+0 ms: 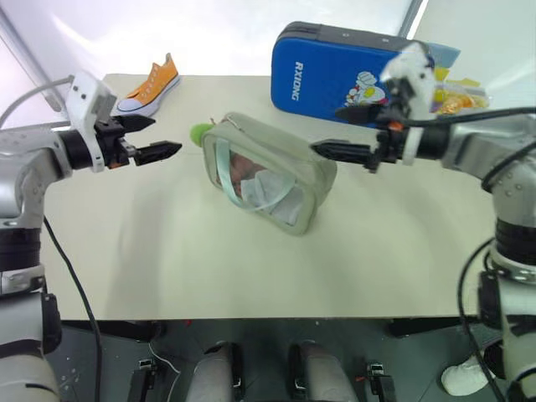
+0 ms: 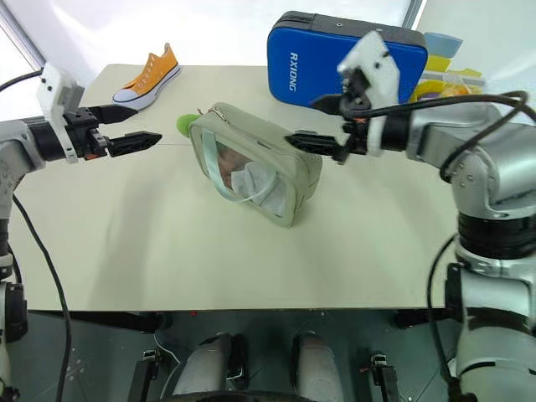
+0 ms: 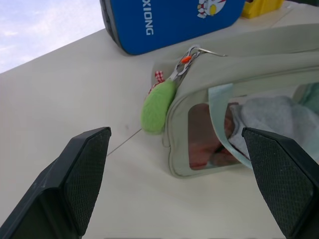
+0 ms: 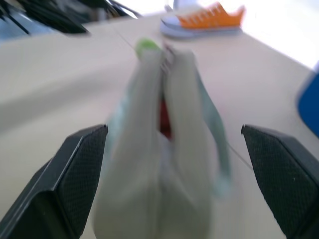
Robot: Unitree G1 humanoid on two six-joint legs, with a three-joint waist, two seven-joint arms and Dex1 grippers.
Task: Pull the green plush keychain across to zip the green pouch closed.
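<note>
The pale green pouch (image 1: 276, 176) stands on the beige table (image 1: 167, 251) with its clear window and mint strap facing me. Seen from the right wrist, its top (image 4: 154, 164) gapes, with red showing inside. The lime-green plush keychain (image 1: 199, 132) hangs from the zipper pull at the pouch's left end and shows close up in the left wrist view (image 3: 158, 107). My left gripper (image 1: 165, 136) hovers open a short way left of the keychain, pointing at it. My right gripper (image 1: 327, 130) is open above the pouch's right end, pointing left. Neither holds anything.
A blue hard case (image 1: 335, 71) lies behind the pouch at the back right, with yellow packets (image 1: 456, 96) beside it. An orange sneaker (image 1: 151, 84) sits at the back left. The table's front edge (image 1: 276, 316) runs near me.
</note>
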